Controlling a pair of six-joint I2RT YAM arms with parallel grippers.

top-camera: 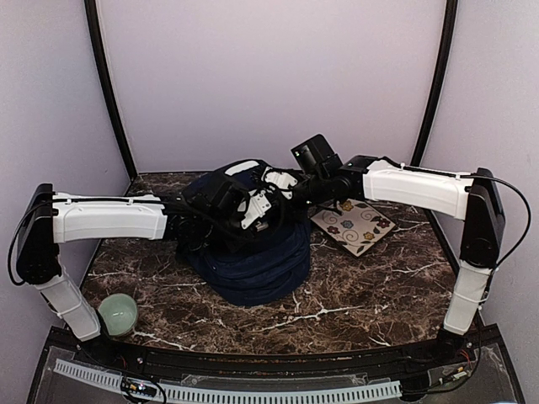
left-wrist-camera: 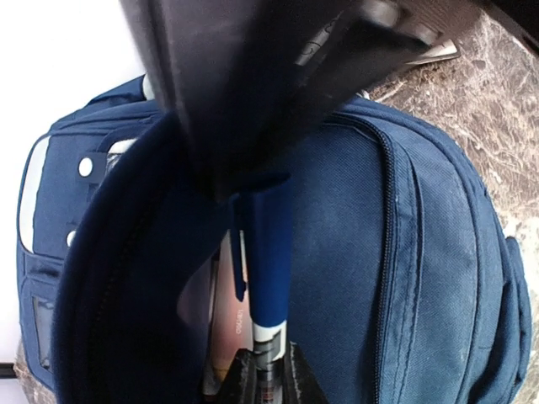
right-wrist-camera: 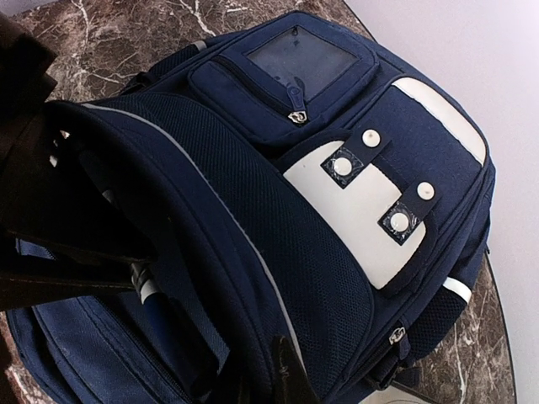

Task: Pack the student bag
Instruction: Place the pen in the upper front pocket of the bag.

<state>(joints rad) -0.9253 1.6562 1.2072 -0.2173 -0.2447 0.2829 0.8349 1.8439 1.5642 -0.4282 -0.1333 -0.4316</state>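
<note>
Top view: the student bag (top-camera: 261, 269) sits dead centre on the marble table (top-camera: 354, 295), a navy heap with its mouth towards 12 o'clock. Both arms reach in over it. The left gripper (top-camera: 253, 212) comes from 9 o'clock and the right gripper (top-camera: 278, 189) from 2 o'clock, and the two meet over the bag's upper half. From up here I can't read either set of jaws. A flower-patterned card (top-camera: 354, 223) lies flat at the bag's 3 o'clock, just beside it. A pale green cup (top-camera: 118, 313) stands well apart at 8 o'clock, by the left arm's base.

Left wrist view: the bag (left-wrist-camera: 362, 252) fills the picture, zipper track curving down the 3 o'clock side. At 6 o'clock the left gripper (left-wrist-camera: 269, 377) is pinched tight on a narrow blue tab (left-wrist-camera: 268, 269) with a white band. I can't tell whether that's a pen or a pull. A pale, pinkish stick (left-wrist-camera: 226, 324) lies just beside it at its 9 o'clock, inside the opening. A dark blurred shape crosses 12 o'clock.

Right wrist view: the bag's front (right-wrist-camera: 379, 219) shows a white panel with four snaps, and a clear window pocket (right-wrist-camera: 299, 59) at 12 o'clock. At 6 o'clock the right gripper (right-wrist-camera: 271, 377) is clamped on the edge of the bag's mesh-lined flap, holding it up. The left arm looms dark at 9 o'clock.
</note>
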